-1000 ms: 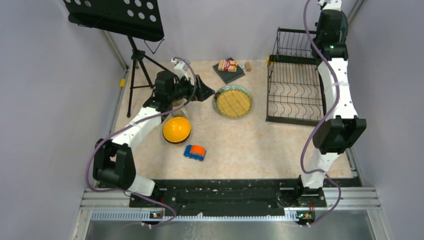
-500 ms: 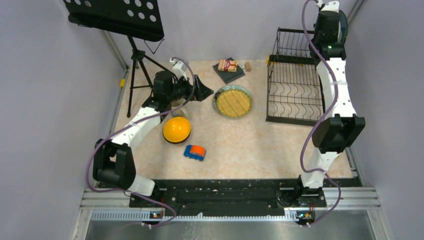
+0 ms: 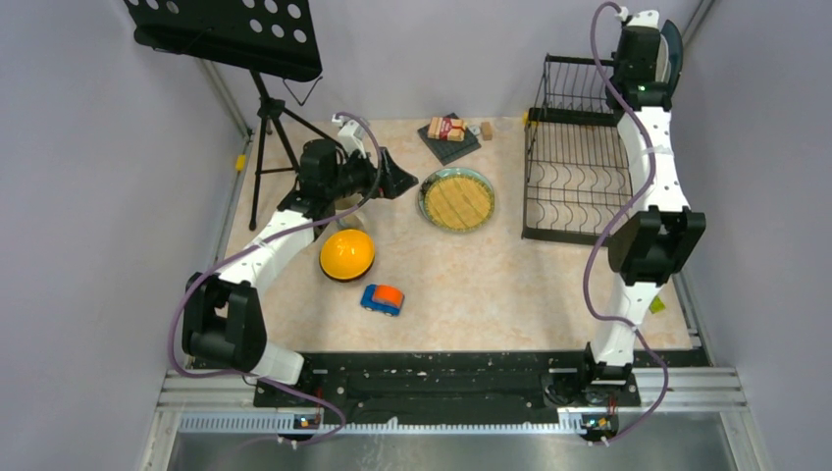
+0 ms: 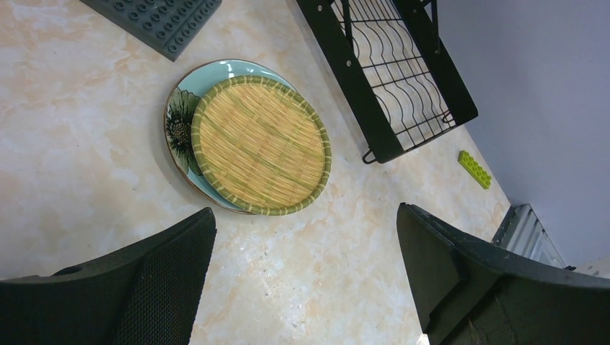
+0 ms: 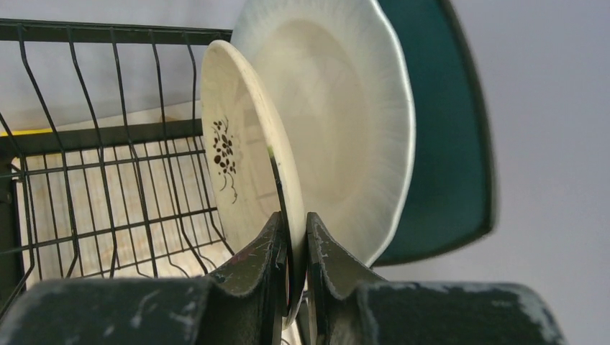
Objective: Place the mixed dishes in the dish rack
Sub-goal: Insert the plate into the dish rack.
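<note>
The right pincer (image 5: 293, 219) clenches the thin rim of a glossy cream sprig-painted round plate (image 5: 237, 165), held upright at the black wire dish rack (image 5: 86, 180). The left pincer (image 4: 303, 223) gapes, released, near a woven yellowish round plate (image 4: 260, 144).

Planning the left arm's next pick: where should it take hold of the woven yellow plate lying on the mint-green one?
Probably its raised green rim, on the side facing the dish rack, where the woven yellow plate overhangs the mint-green plate. It lies flat, so only that edge lets one finger of the open left gripper slip under, the other on top.
</note>
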Available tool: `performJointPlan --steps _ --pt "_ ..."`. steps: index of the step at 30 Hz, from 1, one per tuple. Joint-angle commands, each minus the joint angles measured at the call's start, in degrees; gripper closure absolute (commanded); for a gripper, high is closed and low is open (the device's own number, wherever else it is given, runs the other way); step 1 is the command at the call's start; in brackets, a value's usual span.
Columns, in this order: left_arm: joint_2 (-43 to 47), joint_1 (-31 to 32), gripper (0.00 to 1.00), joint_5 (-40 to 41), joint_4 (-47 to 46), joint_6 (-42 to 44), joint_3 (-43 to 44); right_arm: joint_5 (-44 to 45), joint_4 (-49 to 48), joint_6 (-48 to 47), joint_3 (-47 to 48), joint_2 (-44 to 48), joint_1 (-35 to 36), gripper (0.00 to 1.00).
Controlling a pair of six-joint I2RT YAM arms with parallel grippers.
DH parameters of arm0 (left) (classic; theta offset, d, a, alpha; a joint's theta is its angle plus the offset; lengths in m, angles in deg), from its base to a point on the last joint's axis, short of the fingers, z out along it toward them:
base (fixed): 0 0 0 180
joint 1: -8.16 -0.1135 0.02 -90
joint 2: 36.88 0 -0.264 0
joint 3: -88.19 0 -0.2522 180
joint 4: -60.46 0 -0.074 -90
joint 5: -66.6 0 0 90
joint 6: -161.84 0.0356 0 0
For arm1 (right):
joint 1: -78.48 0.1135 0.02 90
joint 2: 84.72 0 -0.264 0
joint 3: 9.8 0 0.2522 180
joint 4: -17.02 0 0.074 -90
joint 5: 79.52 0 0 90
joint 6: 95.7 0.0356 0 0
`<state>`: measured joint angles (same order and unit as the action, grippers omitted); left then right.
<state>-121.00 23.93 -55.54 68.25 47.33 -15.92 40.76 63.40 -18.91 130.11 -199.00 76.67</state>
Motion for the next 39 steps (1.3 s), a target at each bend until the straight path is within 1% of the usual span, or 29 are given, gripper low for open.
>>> performJointPlan --steps 1,5,8,13,19,29,31,32,34,37,38,39 --pt "2.18 -0.32 0.01 -1.08 -2.15 0.12 -0.25 0.64 1.19 0.23 3.23 -1.67 -1.62 1.00" --pt "1.73 -0.39 0.01 -1.19 -2.18 -0.04 -0.09 0.64 0.55 1.05 2.88 -2.00 -1.62 0.99" --pt "1.51 -0.39 0.01 -1.36 -2.11 -0.02 0.01 1.34 0.65 2.51 4.31 -1.77 -1.62 1.00" --pt "1.15 -0.39 0.01 -1.42 -2.02 -0.17 0.35 -1.06 -2.71 3.38 2.73 0.88 -1.62 0.98" --pt "1.27 -0.43 0.01 -1.24 -1.84 -0.18 0.12 -0.24 -1.87 3.81 2.97 0.43 -1.62 0.98" --pt "0.15 -0.40 0.01 -2.29 -1.98 -0.55 0.71 -3.33 1.04 4.75 1.93 0.22 -1.62 0.94" --pt "0.05 -0.43 0.01 -2.47 -1.77 -0.41 0.80 -3.66 2.32 5.28 3.05 -0.43 -1.62 0.80" --pt "0.08 -0.47 0.01 -2.43 -1.61 -0.30 0.76 -3.67 2.51 5.50 3.55 -0.69 -1.62 0.77" --pt "0.01 -0.45 0.01 -2.51 -1.31 -0.19 0.89 -3.81 2.74 5.71 4.17 -1.07 -1.62 0.71" --pt "-0.03 -0.48 0.01 -2.54 -0.89 -0.10 1.09 -4.21 3.06 5.81 5.55 -1.74 -1.62 0.74" --pt "0.04 -0.48 0.01 -2.57 -0.88 -0.14 1.16 -4.19 3.34 5.83 6.23 -2.07 -1.62 0.72" --pt "0.01 -0.52 0.01 -2.51 -0.88 -0.18 1.19 -4.09 3.60 5.90 6.82 -2.42 -1.62 0.65"
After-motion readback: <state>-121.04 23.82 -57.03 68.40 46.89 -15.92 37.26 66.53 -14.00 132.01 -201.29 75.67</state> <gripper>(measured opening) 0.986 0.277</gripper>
